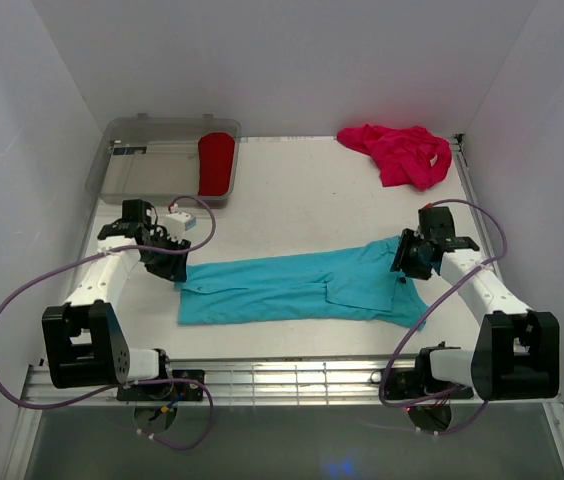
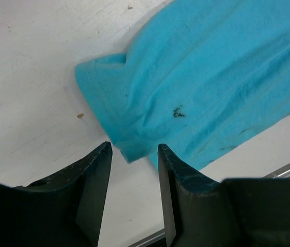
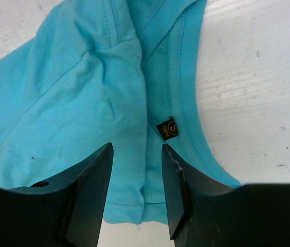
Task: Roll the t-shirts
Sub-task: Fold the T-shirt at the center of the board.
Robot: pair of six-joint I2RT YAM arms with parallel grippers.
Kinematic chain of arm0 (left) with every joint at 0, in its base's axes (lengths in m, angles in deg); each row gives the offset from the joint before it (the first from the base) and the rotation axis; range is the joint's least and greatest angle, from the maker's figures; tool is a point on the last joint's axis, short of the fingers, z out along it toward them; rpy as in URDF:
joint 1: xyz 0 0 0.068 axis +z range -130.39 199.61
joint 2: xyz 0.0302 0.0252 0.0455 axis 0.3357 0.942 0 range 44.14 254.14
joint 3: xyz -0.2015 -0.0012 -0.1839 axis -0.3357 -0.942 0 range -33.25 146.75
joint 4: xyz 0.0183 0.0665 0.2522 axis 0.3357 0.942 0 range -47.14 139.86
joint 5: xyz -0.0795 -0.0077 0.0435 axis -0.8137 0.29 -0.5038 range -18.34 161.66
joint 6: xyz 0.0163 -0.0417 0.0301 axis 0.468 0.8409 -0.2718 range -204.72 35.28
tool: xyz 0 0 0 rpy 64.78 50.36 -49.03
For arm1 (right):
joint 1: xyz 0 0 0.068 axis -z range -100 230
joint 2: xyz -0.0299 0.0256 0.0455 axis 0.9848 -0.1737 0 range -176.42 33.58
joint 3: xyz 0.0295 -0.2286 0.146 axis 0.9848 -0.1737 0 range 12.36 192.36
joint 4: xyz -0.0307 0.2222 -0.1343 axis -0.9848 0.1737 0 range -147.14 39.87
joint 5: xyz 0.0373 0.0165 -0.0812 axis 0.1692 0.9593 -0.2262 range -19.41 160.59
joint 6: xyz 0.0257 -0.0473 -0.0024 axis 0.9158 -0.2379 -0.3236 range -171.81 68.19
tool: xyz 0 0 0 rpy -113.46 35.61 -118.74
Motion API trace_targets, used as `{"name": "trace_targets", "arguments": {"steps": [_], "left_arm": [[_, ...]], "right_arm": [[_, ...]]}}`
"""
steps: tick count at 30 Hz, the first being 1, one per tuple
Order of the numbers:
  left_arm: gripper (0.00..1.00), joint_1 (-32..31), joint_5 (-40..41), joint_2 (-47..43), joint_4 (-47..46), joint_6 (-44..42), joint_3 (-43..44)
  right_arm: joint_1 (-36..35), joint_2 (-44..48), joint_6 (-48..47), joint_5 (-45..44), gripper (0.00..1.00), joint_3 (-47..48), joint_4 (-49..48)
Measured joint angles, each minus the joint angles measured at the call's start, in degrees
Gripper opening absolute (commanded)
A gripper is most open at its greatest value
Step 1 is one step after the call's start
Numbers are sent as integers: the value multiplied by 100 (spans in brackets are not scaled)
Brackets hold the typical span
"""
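The turquoise-blue cotton t-shirt (image 1: 292, 285) lies folded into a long narrow strip on the white table (image 1: 302, 190), near the front edge. Its long axis runs left to right, and the right end sits a touch farther back than the left.

One arm is at each end. The left claw (image 1: 174, 268) is at the left tip of the strip and the right claw (image 1: 407, 262) is over the right tip.

The left wrist camera shows a hemmed corner (image 2: 101, 87) of the cloth on bare table. It pokes toward the gap between the two dark fingers. The jaws stand apart and nothing is pinched. A small dark speck (image 2: 177, 111) marks the fabric, which the overhead view cannot pick out.

The right wrist camera shows the curved collar (image 3: 186, 92) with a small black label (image 3: 168, 128) sewn inside, so the neck end points to the robot's right. These jaws are parted too and hang over the cloth without clamping it.

Only the overhead view shows the rest. A crumpled magenta-pink t-shirt (image 1: 397, 152) sits at the far right corner. A red t-shirt (image 1: 217, 163) lies inside a clear plastic bin (image 1: 137, 170) at the far left.
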Motion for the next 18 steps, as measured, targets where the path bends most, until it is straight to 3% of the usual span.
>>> {"name": "trace_targets", "arguments": {"steps": [5, 10, 13, 18], "left_arm": [[43, 0, 28, 52, -321, 232, -352], [44, 0, 96, 162, -367, 254, -828], [44, 0, 96, 142, -385, 251, -868], [44, 0, 98, 70, -420, 249, -868]], "right_arm": [[354, -83, -157, 192, 48, -20, -205], [407, -199, -219, 494, 47, -184, -555], [407, -358, -282, 822, 39, -249, -761], [407, -693, -295, 1014, 40, -251, -1008]]}}
